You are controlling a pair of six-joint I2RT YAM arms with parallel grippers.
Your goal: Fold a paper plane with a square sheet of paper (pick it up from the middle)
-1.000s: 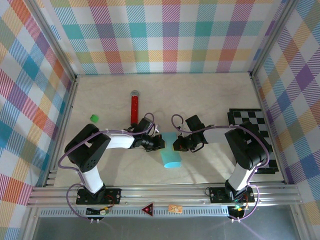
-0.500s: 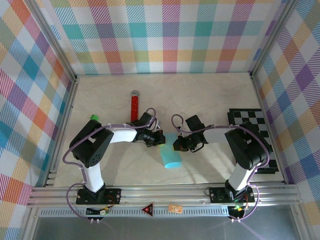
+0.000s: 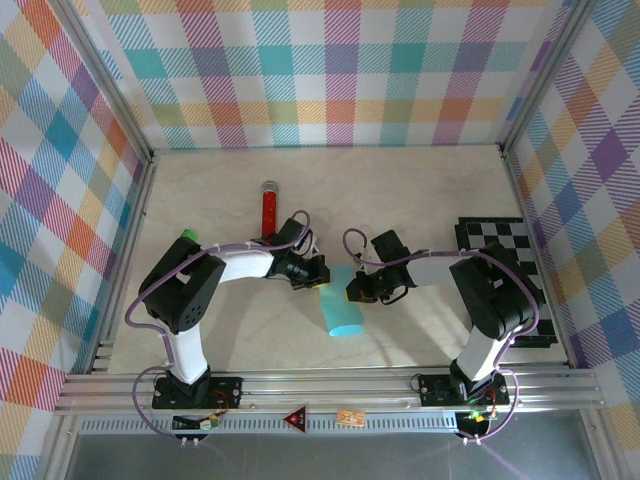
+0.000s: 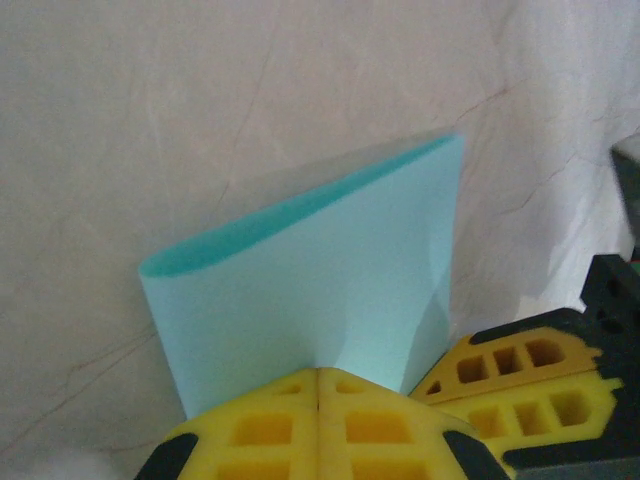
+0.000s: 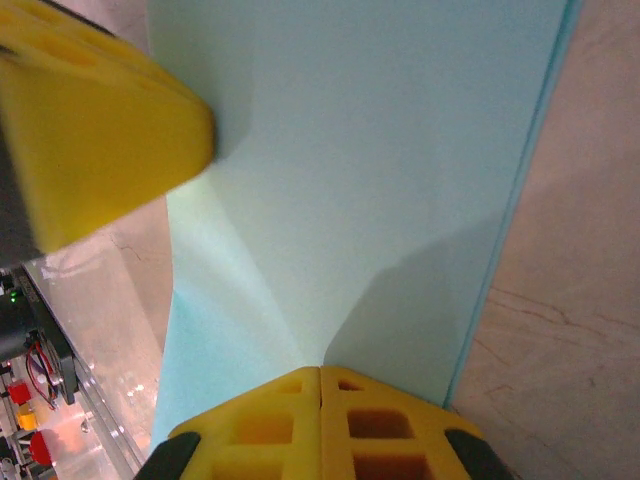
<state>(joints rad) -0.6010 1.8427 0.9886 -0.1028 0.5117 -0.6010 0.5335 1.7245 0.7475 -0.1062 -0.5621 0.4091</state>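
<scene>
Pale cream bench with faint marble veins, pastel plaid walls enclosing it at 9, 12 and 3 o'clock, grey metal corner posts at 10 and 2 o'clock, slotted aluminium rail along 6 o'clock, soft even light, faint shadows

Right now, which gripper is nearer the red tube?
Left. The left gripper sits just right of the red tube's near end; the right gripper is farther right, across the paper it pinches.
</scene>
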